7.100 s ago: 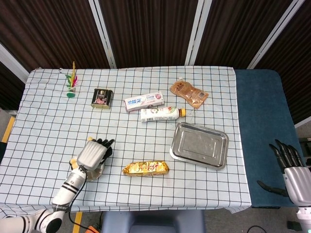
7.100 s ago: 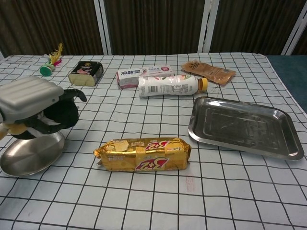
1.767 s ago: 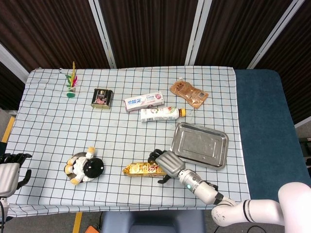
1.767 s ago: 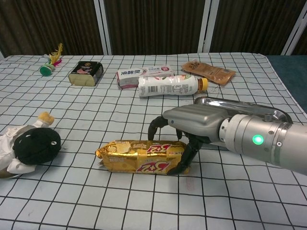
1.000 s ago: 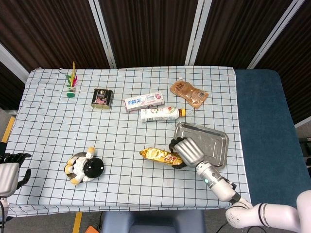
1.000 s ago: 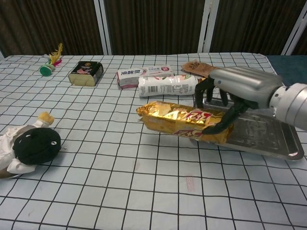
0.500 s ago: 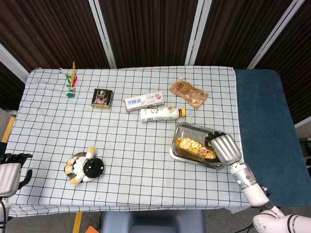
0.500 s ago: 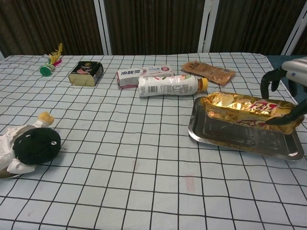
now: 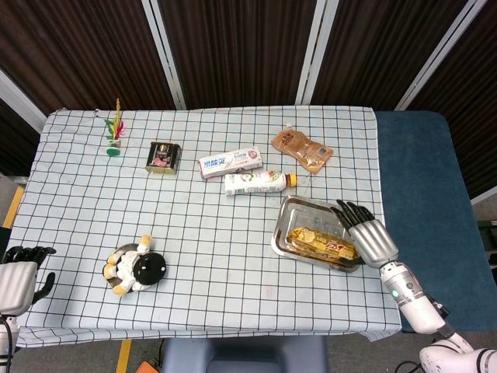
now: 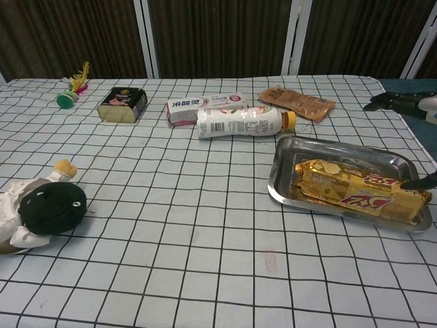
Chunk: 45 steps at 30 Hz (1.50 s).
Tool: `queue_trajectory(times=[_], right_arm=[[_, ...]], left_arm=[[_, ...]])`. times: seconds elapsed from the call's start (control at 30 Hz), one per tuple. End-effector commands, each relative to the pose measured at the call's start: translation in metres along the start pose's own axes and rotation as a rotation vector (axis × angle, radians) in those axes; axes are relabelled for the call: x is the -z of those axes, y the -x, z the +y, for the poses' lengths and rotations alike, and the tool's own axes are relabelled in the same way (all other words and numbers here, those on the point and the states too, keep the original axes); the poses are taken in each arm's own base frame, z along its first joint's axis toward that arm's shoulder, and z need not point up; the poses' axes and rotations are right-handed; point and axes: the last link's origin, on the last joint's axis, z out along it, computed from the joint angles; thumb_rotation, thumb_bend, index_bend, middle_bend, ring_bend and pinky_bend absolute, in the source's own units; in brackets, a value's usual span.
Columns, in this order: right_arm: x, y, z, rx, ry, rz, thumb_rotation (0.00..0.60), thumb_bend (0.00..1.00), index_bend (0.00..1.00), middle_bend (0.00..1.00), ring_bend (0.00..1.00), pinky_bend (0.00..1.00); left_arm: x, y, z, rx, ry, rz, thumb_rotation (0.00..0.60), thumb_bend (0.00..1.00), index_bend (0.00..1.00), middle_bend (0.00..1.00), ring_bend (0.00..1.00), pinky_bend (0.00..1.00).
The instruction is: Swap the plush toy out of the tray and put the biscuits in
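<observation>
The gold biscuit packet lies flat inside the metal tray at the right of the table. My right hand hovers at the tray's right edge with fingers spread, holding nothing; one fingertip still sits close to the packet's right end. The black-and-white plush toy lies on the round metal dish at the front left, outside the tray. My left hand hangs open off the table's left front corner, seen only in the head view.
Behind the tray lie a white bottle, a toothpaste box and a brown pouch. A dark tin and a feathered shuttlecock sit at the back left.
The right hand has let go of the biscuit packet, which now rests flat in the tray, and has opened and drawn back to the right. The left hand has let go of the plush toy and moved away to the left.
</observation>
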Motion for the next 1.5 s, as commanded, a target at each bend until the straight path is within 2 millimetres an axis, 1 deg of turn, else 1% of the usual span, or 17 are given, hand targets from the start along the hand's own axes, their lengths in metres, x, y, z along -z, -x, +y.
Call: queue_trajectory(times=[0.03,0.2,0.3,0.4,0.43,0.53,0.63,0.7,0.83,0.9,1.07,1.27,1.37,1.5], right_arm=[[0.005,-0.006,0.002,-0.008,0.001,0.025,0.600,0.11,0.00,0.00,0.00,0.02],[0.024,-0.026,0.009,-0.032,0.057,0.145,0.600,0.10,0.00,0.00,0.00,0.01],[0.042,-0.039,0.014,-0.057,0.112,0.194,0.600,0.10,0.00,0.00,0.00,0.01],[0.065,-0.051,0.024,-0.078,0.202,0.212,0.600,0.10,0.00,0.00,0.00,0.01],[0.069,-0.054,0.026,-0.080,0.220,0.214,0.600,0.10,0.00,0.00,0.00,0.01],[0.090,-0.064,0.039,-0.084,0.307,0.246,0.600,0.10,0.00,0.00,0.00,0.01],[0.108,-0.068,0.052,-0.077,0.387,0.289,0.600,0.10,0.00,0.00,0.00,0.01],[0.118,-0.065,0.059,-0.076,0.432,0.303,0.600,0.10,0.00,0.00,0.00,0.01],[0.127,-0.051,0.068,-0.094,0.478,0.293,0.600,0.10,0.00,0.00,0.00,0.01],[0.127,-0.043,0.073,-0.096,0.483,0.262,0.600,0.10,0.00,0.00,0.00,0.01],[0.129,-0.030,0.083,-0.124,0.494,0.226,0.600,0.09,0.00,0.00,0.00,0.01],[0.132,-0.033,0.081,-0.124,0.446,0.236,0.600,0.09,0.00,0.00,0.00,0.00],[0.136,-0.032,0.079,-0.129,0.438,0.227,0.600,0.09,0.00,0.00,0.00,0.00],[0.135,-0.032,0.078,-0.122,0.439,0.216,0.600,0.09,0.00,0.00,0.00,0.00]], left_arm=[[0.000,0.000,0.000,0.000,0.000,-0.001,0.600,0.44,0.32,0.32,0.27,0.21],[0.000,-0.001,0.000,0.001,-0.002,0.001,0.600,0.44,0.32,0.32,0.27,0.21],[0.001,-0.001,0.000,0.003,-0.002,0.004,0.600,0.44,0.32,0.32,0.27,0.21],[0.001,-0.002,0.000,0.004,0.000,0.006,0.600,0.44,0.32,0.32,0.27,0.21],[0.001,-0.002,0.000,0.004,0.000,0.007,0.600,0.44,0.32,0.32,0.27,0.21],[0.002,-0.003,0.001,0.005,0.001,0.009,0.600,0.44,0.32,0.32,0.27,0.21],[0.002,-0.003,0.001,0.007,-0.001,0.014,0.600,0.44,0.32,0.32,0.27,0.21],[0.003,-0.004,0.000,0.007,-0.005,0.017,0.600,0.44,0.32,0.32,0.27,0.21],[0.003,-0.005,-0.001,0.007,-0.014,0.026,0.600,0.44,0.32,0.32,0.27,0.21],[0.003,-0.005,-0.001,0.007,-0.016,0.027,0.600,0.44,0.32,0.32,0.27,0.21],[0.003,-0.004,0.000,0.001,-0.015,0.036,0.600,0.44,0.31,0.31,0.27,0.21],[-0.001,0.000,-0.002,0.006,-0.023,0.057,0.600,0.44,0.29,0.31,0.27,0.21],[0.000,0.001,-0.001,-0.001,-0.021,0.051,0.600,0.44,0.28,0.31,0.27,0.21],[0.001,0.002,-0.001,-0.003,-0.017,0.044,0.600,0.44,0.29,0.31,0.27,0.21]])
